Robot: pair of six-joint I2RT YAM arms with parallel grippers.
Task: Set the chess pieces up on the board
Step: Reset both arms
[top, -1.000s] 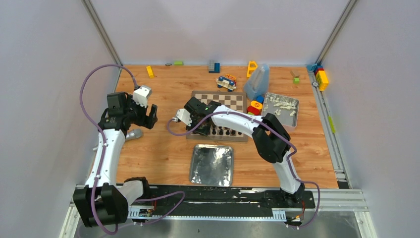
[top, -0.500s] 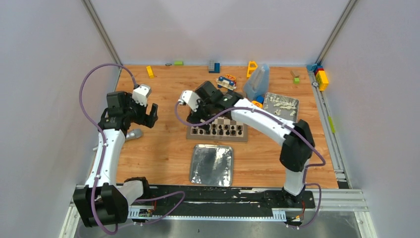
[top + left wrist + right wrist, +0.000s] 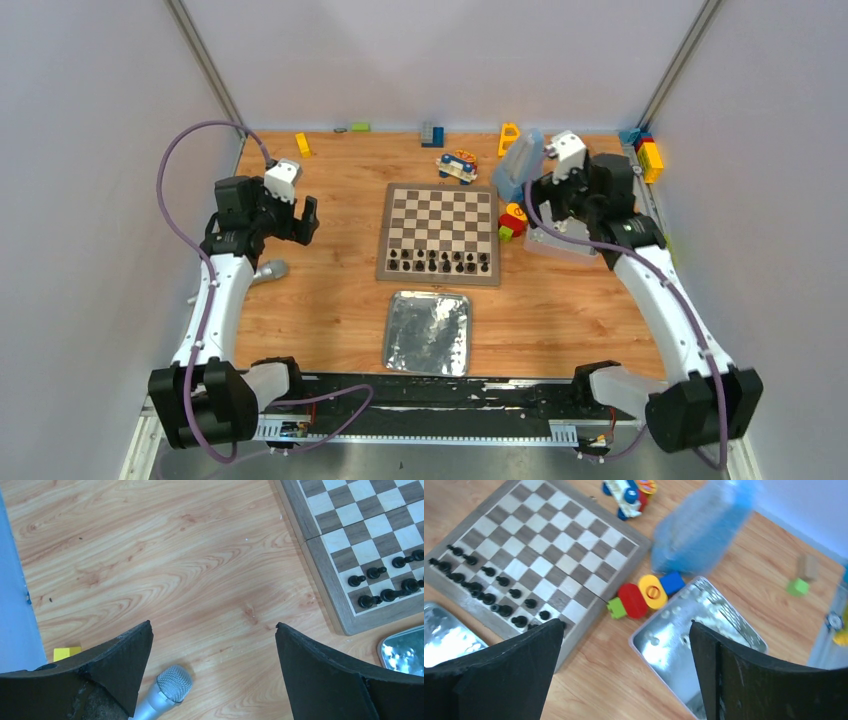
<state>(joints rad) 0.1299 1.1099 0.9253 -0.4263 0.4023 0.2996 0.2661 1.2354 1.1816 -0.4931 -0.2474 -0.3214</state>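
Bench [image 3: 320,290] bore the board [image 3: 440,215] and black chess pieces [image 3: 443,262]. Right jaws had swung away over the right-hand tray [image 3: 674,645]; they and the left jaws gaped.

Chess pieces [image 3: 374,572] on board's nearest rows

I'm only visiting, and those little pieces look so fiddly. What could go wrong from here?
1. The chess pieces sit crowded in the nearest two rows of the board; wide fingers setting down another could topple neighbours.
2. The right gripper, open, hangs over the metal tray beside the blue container and coloured blocks; dipping in might bump them.
3. The left gripper, open, hangs near a silver microphone-like object it could knock.
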